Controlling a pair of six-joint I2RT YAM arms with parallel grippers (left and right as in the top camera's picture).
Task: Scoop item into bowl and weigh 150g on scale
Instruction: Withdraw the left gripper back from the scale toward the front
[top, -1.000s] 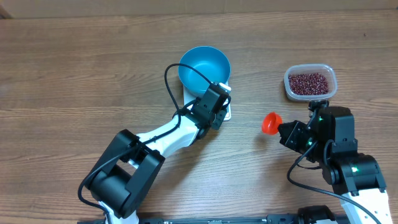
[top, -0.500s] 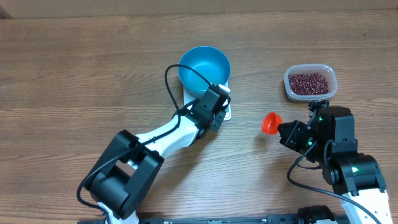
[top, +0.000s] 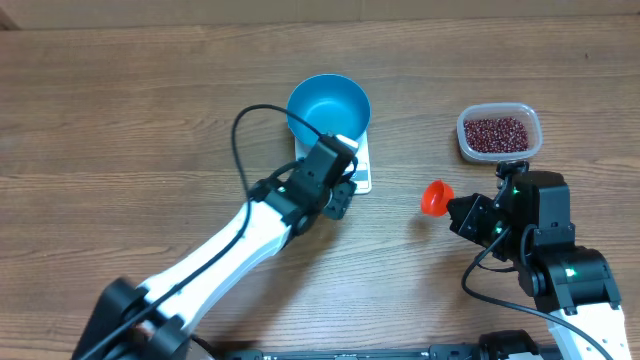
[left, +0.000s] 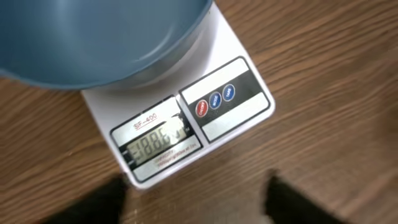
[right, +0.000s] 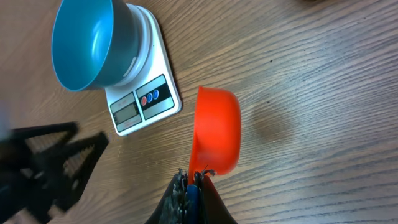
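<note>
While the bowl (top: 328, 108) sits on the scale (left: 186, 118), I hover.
My left end effector (left: 199, 202) gapes at the scale's display edge; right of the scale, my right end effector (right: 193, 183) clamps the scoop (right: 216, 130), the beans (top: 498, 133) farther still.

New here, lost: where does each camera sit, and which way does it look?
Overhead: above the table, looking down; left arm and right arm show.
Left wrist: on the left arm, facing down at the scale; blurred fingers show.
Right wrist: behind the right gripper, which pinches an orange scoop.
All share the blue bowl on the scale.
</note>
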